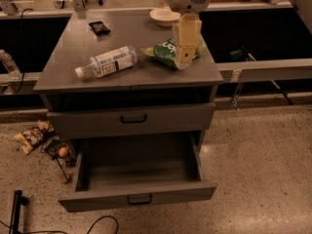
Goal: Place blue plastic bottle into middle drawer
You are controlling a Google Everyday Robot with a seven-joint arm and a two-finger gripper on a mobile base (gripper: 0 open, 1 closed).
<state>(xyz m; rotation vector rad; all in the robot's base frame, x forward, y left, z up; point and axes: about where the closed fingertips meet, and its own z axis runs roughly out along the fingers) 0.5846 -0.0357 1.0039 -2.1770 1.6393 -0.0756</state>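
We find the blue plastic bottle (pixel 107 61) on its side left-centre on the bench (pixel 146 78), middle drawer (pixel 139 195) open below; end effector (pixel 185 61) hangs to its right over the green snack bag (pixel 162 53), spread we cannot tell; we'd swing left and grasp across the labelled body.

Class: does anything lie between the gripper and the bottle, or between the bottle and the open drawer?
Only the green bag, low under the gripper and reaching toward the bottle; the way above it looks free. The drawer below stands open and looks empty, with nothing visible blocking it.
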